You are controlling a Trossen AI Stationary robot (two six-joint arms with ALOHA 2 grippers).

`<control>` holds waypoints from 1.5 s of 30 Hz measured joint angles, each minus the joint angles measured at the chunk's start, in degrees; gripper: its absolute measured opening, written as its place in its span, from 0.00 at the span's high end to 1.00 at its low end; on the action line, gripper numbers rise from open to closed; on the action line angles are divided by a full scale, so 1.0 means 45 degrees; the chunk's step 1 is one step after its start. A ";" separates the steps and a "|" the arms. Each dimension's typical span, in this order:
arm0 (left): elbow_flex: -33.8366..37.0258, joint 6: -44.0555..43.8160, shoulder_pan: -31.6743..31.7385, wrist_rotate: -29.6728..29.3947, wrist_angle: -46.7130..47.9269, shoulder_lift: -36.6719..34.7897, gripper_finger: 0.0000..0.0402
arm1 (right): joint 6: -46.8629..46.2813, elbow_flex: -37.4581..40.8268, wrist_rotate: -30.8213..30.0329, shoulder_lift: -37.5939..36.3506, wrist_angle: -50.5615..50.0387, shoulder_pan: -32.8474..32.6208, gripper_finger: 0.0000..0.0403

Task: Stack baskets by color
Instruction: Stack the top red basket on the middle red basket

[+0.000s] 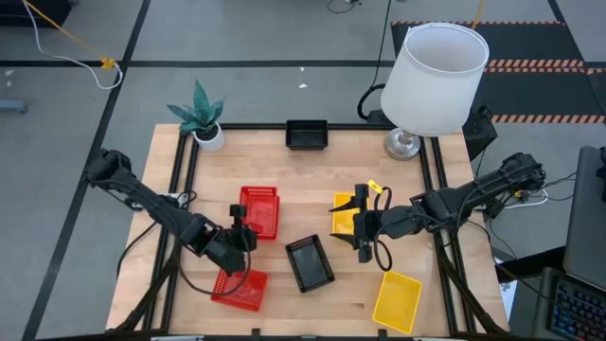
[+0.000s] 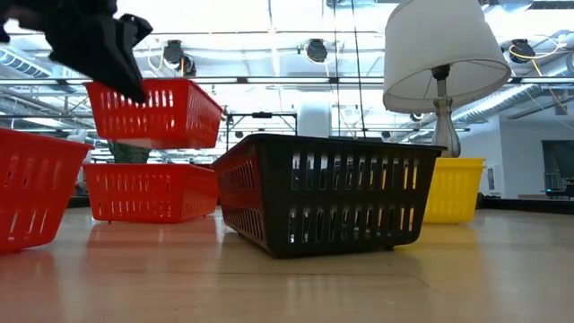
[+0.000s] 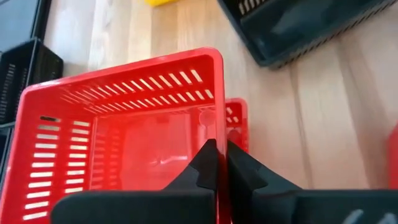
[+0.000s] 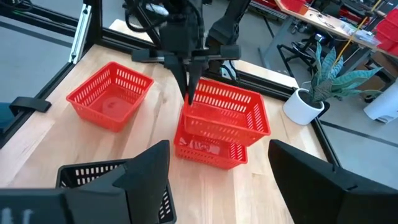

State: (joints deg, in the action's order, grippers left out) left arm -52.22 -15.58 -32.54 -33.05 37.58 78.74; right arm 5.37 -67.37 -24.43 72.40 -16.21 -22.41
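With the left gripper (image 4: 188, 93) pinching the raised red basket's (image 4: 229, 112) wall, square it over the lower red basket (image 4: 208, 152) mid-bench before lowering; the right gripper (image 1: 364, 230) waits open.

On the tabletop (image 1: 284, 166), a plant pot (image 1: 210, 138) stands in the far left corner and a lamp (image 1: 403, 144) in the far right, with one basket (image 1: 307, 134) between them at the far edge. Left of centre, the left pincer (image 4: 188, 96) clamps the wall of a raised basket (image 1: 261, 204) just above a lower basket (image 4: 208, 152). A middle basket (image 1: 310, 262) lies near the centre. A corner basket (image 1: 239, 289) sits by the near left corner. The right pincer (image 1: 365, 230), fingers spread, is beside a right-hand basket (image 1: 343, 216), and another basket (image 1: 397, 301) sits at the near right.
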 joint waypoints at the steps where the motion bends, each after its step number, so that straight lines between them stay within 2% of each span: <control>1: 0.0136 0.0089 0.0024 0.0002 -0.0162 0.0000 0.96 | -0.0004 0.0000 0.0000 0.0000 -0.0004 0.0000 0.34; 4: 0.0557 0.0366 0.0157 0.0065 -0.0846 0.0000 0.94 | -0.0046 0.0000 0.0000 0.0000 -0.0005 0.0000 0.34; 9: 0.0931 0.0375 0.0349 0.0450 -0.1094 0.0000 0.98 | -0.0049 0.0000 0.0029 0.0000 -0.0011 0.0000 0.34; 16: 0.1542 0.0552 0.0477 0.0483 -0.1835 0.0000 0.93 | -0.0049 0.0000 0.0039 0.0000 -0.0015 0.0000 0.34; 25: 0.1964 0.0761 0.0477 0.1064 -0.2422 0.0000 0.97 | -0.0049 0.0000 0.0044 0.0005 -0.0010 0.0000 0.34; 40: 0.2199 0.0086 0.0477 0.0993 -0.3098 0.0000 0.62 | -0.0047 0.0000 0.0049 0.0005 -0.0007 0.0000 0.34; 45: 0.2188 -0.0370 0.0595 0.1122 -0.3311 0.0000 0.55 | -0.0049 0.0000 0.0049 0.0005 -0.0010 0.0000 0.34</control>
State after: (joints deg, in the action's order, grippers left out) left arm -42.38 -17.24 -29.86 -28.00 22.68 78.74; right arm 5.15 -67.37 -24.21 72.42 -16.25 -22.41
